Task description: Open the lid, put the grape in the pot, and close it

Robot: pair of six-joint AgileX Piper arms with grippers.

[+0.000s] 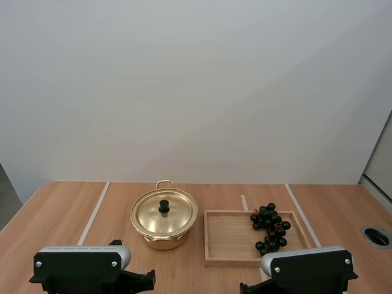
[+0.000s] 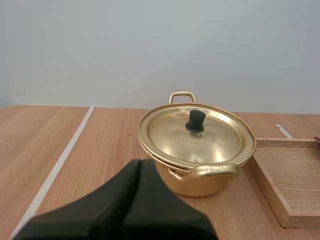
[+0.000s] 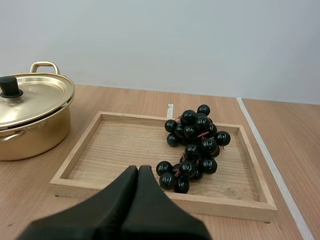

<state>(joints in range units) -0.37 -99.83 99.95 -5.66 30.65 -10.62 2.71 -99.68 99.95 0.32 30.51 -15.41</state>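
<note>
The pot stands on the table just ahead of the left pincer, with the lid seated flush and its black knob untouched. The grapes lie in the wooden tray, directly ahead of the right pincer. Progress: no step is done; opening, loading and closing all remain. Both pincers are fully closed, fingers pressed into one wedge, holding nothing. Each arm sits low, pointing forward over the table and short of its target
</note>
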